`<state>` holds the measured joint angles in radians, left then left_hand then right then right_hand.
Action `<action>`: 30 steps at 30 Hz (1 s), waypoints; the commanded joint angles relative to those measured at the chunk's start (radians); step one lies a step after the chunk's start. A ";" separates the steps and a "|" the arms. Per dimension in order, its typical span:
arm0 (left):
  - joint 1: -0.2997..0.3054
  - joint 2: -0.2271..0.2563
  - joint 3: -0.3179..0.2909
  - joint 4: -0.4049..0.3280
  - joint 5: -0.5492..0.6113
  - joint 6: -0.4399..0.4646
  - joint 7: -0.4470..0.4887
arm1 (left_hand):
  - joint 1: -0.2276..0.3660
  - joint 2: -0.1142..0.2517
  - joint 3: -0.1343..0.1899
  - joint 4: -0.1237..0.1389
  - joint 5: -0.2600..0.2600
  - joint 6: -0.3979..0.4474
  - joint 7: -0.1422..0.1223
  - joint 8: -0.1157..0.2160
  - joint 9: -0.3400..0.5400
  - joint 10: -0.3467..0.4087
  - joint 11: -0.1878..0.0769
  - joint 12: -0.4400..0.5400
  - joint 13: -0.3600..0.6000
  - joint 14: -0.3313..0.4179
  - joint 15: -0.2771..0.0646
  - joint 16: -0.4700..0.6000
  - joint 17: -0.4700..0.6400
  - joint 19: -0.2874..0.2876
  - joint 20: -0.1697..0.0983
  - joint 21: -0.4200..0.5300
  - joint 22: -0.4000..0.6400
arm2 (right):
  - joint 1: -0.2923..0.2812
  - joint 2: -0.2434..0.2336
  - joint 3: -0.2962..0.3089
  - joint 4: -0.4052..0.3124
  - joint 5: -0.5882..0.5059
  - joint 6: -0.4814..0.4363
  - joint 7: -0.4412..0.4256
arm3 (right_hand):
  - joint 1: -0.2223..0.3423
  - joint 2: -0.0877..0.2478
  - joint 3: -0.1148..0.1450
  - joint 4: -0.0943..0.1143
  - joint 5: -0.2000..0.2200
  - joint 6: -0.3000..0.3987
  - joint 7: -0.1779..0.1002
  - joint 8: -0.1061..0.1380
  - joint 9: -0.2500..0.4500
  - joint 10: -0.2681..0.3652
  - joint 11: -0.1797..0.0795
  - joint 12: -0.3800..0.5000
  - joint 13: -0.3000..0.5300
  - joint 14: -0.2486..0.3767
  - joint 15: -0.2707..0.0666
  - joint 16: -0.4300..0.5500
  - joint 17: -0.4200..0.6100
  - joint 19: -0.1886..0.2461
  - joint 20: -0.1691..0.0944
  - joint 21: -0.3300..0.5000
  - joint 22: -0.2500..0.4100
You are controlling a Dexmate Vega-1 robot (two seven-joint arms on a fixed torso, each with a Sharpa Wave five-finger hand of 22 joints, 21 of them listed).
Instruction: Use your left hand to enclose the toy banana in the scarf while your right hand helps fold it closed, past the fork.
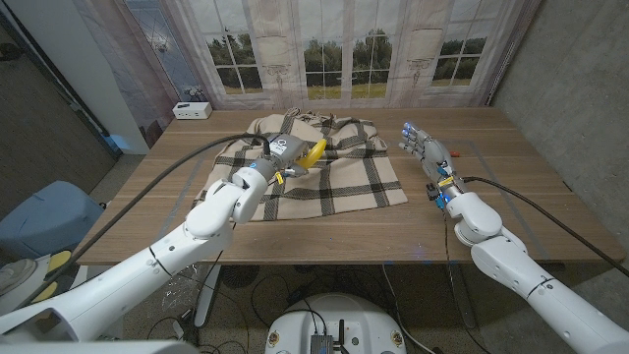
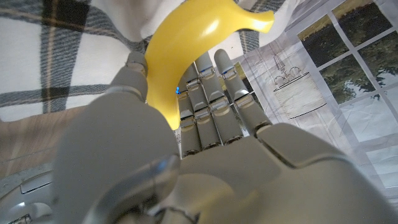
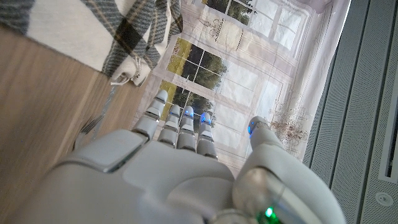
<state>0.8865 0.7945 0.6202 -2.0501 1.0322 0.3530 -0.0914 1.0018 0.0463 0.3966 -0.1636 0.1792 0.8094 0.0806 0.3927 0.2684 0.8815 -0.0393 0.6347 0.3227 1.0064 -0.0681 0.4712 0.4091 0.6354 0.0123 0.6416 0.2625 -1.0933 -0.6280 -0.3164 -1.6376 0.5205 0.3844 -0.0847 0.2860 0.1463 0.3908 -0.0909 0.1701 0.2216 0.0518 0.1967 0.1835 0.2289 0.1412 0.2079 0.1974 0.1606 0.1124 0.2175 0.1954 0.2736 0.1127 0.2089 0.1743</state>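
A plaid scarf (image 1: 334, 175) lies spread on the wooden table (image 1: 324, 236), bunched at its far edge. My left hand (image 1: 279, 157) hovers over the scarf's left part and grips the yellow toy banana (image 1: 313, 152). In the left wrist view the banana (image 2: 193, 43) curves between thumb and fingers (image 2: 214, 93), above the scarf (image 2: 56, 50). My right hand (image 1: 425, 152) stands to the right of the scarf, fingers straight and apart, holding nothing. The right wrist view shows a fork (image 3: 93, 127) on the wood just beyond that hand (image 3: 174, 174), near the scarf's corner (image 3: 130, 71).
A small white box (image 1: 193, 110) sits at the table's far left corner. A small orange-tipped item (image 1: 456, 152) lies right of my right hand. A curtain with a printed window (image 1: 344, 49) hangs behind the table. A blue bin (image 1: 44, 218) stands off to the left.
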 commanded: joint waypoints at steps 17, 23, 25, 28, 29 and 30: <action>-0.250 -0.031 0.102 0.247 -0.013 -0.057 -0.053 | 0.131 0.128 0.045 0.047 0.008 0.141 -0.055 0.006 -0.003 0.093 -0.091 0.015 0.146 0.098 -0.151 -0.010 0.012 -0.009 -0.007 0.025 0.005 | 0.020 0.021 -0.009 -0.004 -0.035 -0.003 -0.033 | -0.001 -0.004 0.002 -0.004 0.005 0.017 0.002 0.005 0.003 0.014 0.002 0.005 0.003 0.013 0.000 0.000 0.001 0.007 -0.002 0.003 0.006; -0.296 -0.051 0.133 0.311 -0.019 -0.089 -0.019 | 0.131 0.126 0.046 0.047 0.008 0.144 -0.056 0.006 -0.005 0.096 -0.092 0.015 0.143 0.100 -0.150 -0.014 0.015 -0.009 -0.008 0.033 0.005 | 0.009 0.018 -0.002 -0.017 -0.041 -0.011 -0.052 | -0.001 -0.004 0.002 -0.005 0.005 0.018 0.002 0.004 0.003 0.014 0.002 0.004 0.003 0.013 0.000 -0.001 0.002 0.008 -0.002 0.002 0.006; -0.311 -0.058 0.147 0.332 -0.010 -0.094 -0.008 | 0.133 0.123 0.046 0.044 0.007 0.144 -0.060 0.005 -0.006 0.096 -0.091 0.014 0.142 0.100 -0.152 -0.016 0.016 -0.009 -0.010 0.036 0.005 | 0.005 0.016 0.000 -0.022 -0.042 -0.013 -0.057 | -0.001 -0.005 0.002 -0.005 0.005 0.018 0.003 0.005 0.003 0.014 0.001 0.004 0.003 0.013 0.000 -0.001 0.002 0.008 -0.002 0.002 0.006; -0.332 -0.069 0.168 0.358 0.004 -0.100 0.006 | 0.140 0.120 0.050 0.035 0.006 0.134 -0.077 -0.002 -0.010 0.087 -0.091 0.007 0.137 0.092 -0.154 -0.024 0.017 -0.011 -0.013 0.042 0.004 | 0.000 0.015 0.004 -0.026 -0.043 -0.013 -0.062 | -0.001 -0.004 0.002 -0.005 0.005 0.019 0.002 0.004 0.003 0.015 0.002 0.004 0.003 0.013 0.001 -0.001 0.002 0.008 -0.001 0.002 0.006; -0.338 -0.073 0.176 0.366 0.015 -0.100 0.013 | 0.147 0.120 0.056 0.030 0.005 0.126 -0.083 -0.007 -0.013 0.074 -0.091 -0.005 0.127 0.077 -0.154 -0.037 0.014 -0.017 -0.015 0.048 0.004 | -0.002 0.015 0.005 -0.027 -0.043 -0.014 -0.064 | -0.001 -0.004 0.002 -0.005 0.005 0.019 0.002 0.004 0.003 0.015 0.002 0.004 0.003 0.013 0.000 -0.001 0.002 0.008 -0.001 0.002 0.006; -0.345 -0.075 0.184 0.373 0.025 -0.098 0.013 | 0.148 0.118 0.058 0.028 0.004 0.118 -0.091 -0.012 -0.015 0.066 -0.093 -0.013 0.121 0.069 -0.153 -0.045 0.012 -0.022 -0.017 0.050 0.004 | -0.002 0.015 0.006 -0.027 -0.044 -0.012 -0.065 | 0.000 -0.004 0.002 -0.005 0.005 0.019 0.003 0.004 0.003 0.014 0.002 0.004 0.003 0.014 0.001 -0.001 0.002 0.008 -0.001 0.002 0.006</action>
<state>0.6233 0.7522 0.7388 -1.7771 1.0200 0.2834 -0.1213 1.0087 0.0394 0.3971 -0.1641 0.1820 0.8206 0.0763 0.3895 0.2554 0.8812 -0.0396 0.6410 0.3228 1.0101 -0.0789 0.4408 0.4236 0.6228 -0.0003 0.6815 0.2624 -1.0820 -0.6103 -0.3214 -1.6501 0.4844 0.3801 -0.1282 0.2860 0.1463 0.3907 -0.0909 0.1701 0.2323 0.0517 0.1966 0.1835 0.2342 0.1466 0.2079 0.1974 0.1646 0.1093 0.2175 0.1955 0.2736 0.1126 0.2089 0.1743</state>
